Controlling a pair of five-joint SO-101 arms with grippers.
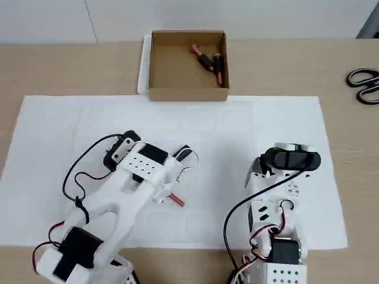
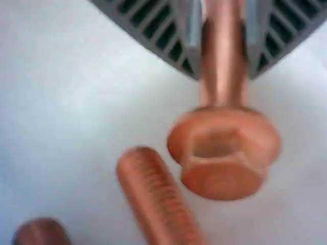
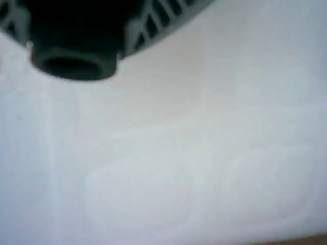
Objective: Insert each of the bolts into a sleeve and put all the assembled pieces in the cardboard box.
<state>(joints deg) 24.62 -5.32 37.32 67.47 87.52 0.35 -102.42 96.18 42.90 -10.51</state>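
My left gripper (image 2: 222, 46) is shut on the shank of a copper bolt (image 2: 222, 153), whose hex head points away from the fingers, just above the white sheet. A second copper bolt (image 2: 158, 199) lies on the sheet beside it, and the end of a third (image 2: 38, 232) shows nearby. In the high view the left gripper (image 1: 166, 192) is at the sheet's lower middle with a bolt (image 1: 176, 200) at its tip. My right gripper (image 3: 71, 25) is shut on a black sleeve (image 3: 69, 58), open end outward, low over the sheet. The right gripper (image 1: 253, 171) is right of centre.
The cardboard box (image 1: 159, 65) stands at the far edge of the white sheet (image 1: 237, 124) and holds assembled bolt-and-sleeve pieces (image 1: 210, 62) in its right half. Scissors (image 1: 364, 86) lie on the bare table at the far right.
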